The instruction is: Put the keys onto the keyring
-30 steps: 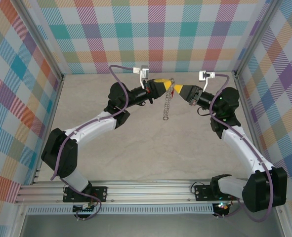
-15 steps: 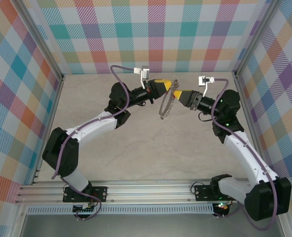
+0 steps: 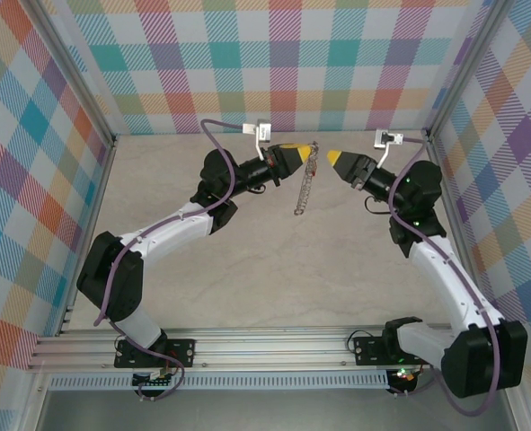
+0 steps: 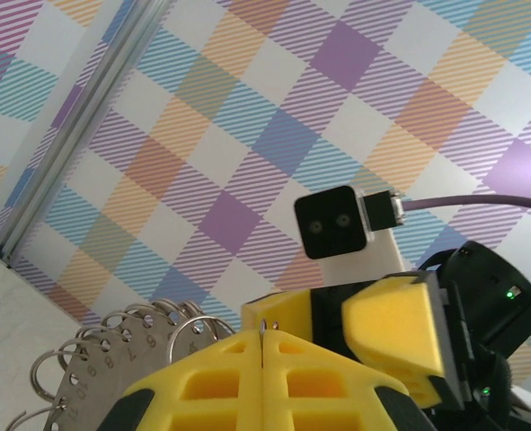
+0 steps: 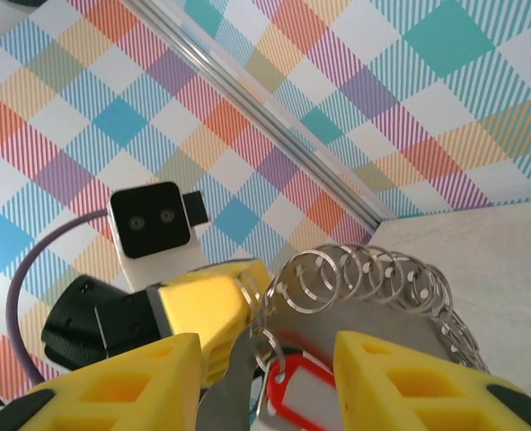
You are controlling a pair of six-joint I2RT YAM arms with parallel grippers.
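Keyring [image 3: 305,184] dangles from the left hand [image 3: 303,151], clamped on its top so it hangs free. Right hand [image 3: 331,156] hovers just beside the keyring, partly open and empty, the red key [image 5: 303,395] apparently threaded.

From the left wrist we see the keyring [image 4: 130,350] only in part: its lower rings are cut off by the bottom edge of the picture. From the right wrist, the key [image 5: 303,400] runs off the bottom edge, so we cannot see its red head whole.
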